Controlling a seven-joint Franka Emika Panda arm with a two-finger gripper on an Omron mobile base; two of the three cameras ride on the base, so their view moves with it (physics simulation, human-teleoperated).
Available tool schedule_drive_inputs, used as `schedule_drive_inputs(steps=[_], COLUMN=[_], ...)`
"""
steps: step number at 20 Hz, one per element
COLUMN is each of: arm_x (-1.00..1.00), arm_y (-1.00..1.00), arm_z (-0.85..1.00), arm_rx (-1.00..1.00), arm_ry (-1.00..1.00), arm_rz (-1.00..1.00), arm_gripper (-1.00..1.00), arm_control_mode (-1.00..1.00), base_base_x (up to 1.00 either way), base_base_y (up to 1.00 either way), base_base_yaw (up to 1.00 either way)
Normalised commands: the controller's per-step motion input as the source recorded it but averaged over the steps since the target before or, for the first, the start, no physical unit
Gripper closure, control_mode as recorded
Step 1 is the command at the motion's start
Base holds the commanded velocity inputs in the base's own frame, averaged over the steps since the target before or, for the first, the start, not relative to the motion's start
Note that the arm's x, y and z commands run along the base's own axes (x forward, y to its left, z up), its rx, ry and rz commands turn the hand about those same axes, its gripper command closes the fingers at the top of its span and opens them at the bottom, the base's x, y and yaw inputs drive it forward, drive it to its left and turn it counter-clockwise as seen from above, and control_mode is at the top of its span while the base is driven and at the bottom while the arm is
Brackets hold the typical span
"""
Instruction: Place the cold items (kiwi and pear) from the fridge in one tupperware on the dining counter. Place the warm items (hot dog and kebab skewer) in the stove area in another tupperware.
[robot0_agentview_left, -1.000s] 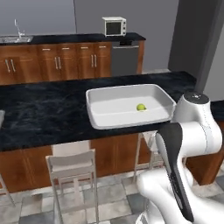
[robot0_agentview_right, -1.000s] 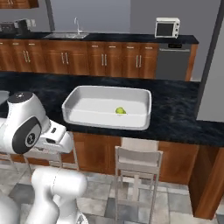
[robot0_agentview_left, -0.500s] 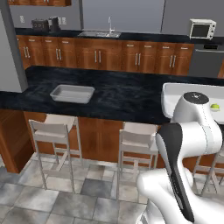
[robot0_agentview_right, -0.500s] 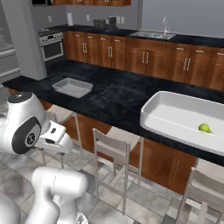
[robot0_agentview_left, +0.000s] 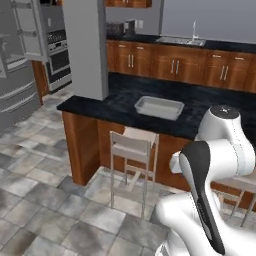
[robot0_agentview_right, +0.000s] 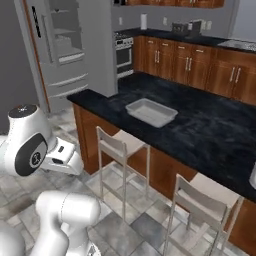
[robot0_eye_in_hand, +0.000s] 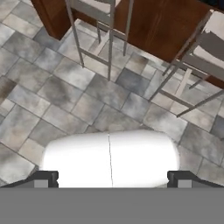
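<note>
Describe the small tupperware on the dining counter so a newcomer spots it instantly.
Find the long black dining counter with wooden sides and stools. Near its end closest to the fridge sits the tupperware, a shallow pale-grey rectangular tub. It is the sole light object on that dark stretch.

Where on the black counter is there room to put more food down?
The dining counter is bare all around the small grey tupperware: between it and the corner near the fridge, and the wide stretch on its other side up to the big white tub. Below the edge, stools crowd the floor.
</note>
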Motion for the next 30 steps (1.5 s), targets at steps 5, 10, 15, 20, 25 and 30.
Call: schedule_drive_inputs(steps=[5, 10, 15, 20, 25, 30], arm_x=[0.0, 0.0, 0.0, 0.0, 0.0, 0.0], arm_y=[0.0, 0.0, 0.0, 0.0, 0.0, 0.0], arm_z=[0.0, 0.0, 0.0, 0.0, 0.0, 0.0], arm_rx=[0.0, 0.0, 0.0, 0.0, 0.0, 0.0], arm_ry=[0.0, 0.0, 0.0, 0.0, 0.0, 0.0], arm_rz=[0.0, 0.0, 0.0, 0.0, 0.0, 0.0], arm_gripper=[-1.0, -1.0, -1.0, -1.0, -1.0, -1.0], arm_control_mode=[1.0, 1.0, 1.0, 1.0, 1.0, 1.0], base_base_x=[1.0, 1.0, 0.95, 0.93, 0.9, 0.81], base_base_y=[0.78, 0.93, 0.92, 0.96, 0.95, 0.71], base_base_yaw=[0.07, -0.02, -0.1, -0.17, -0.23, -0.34])
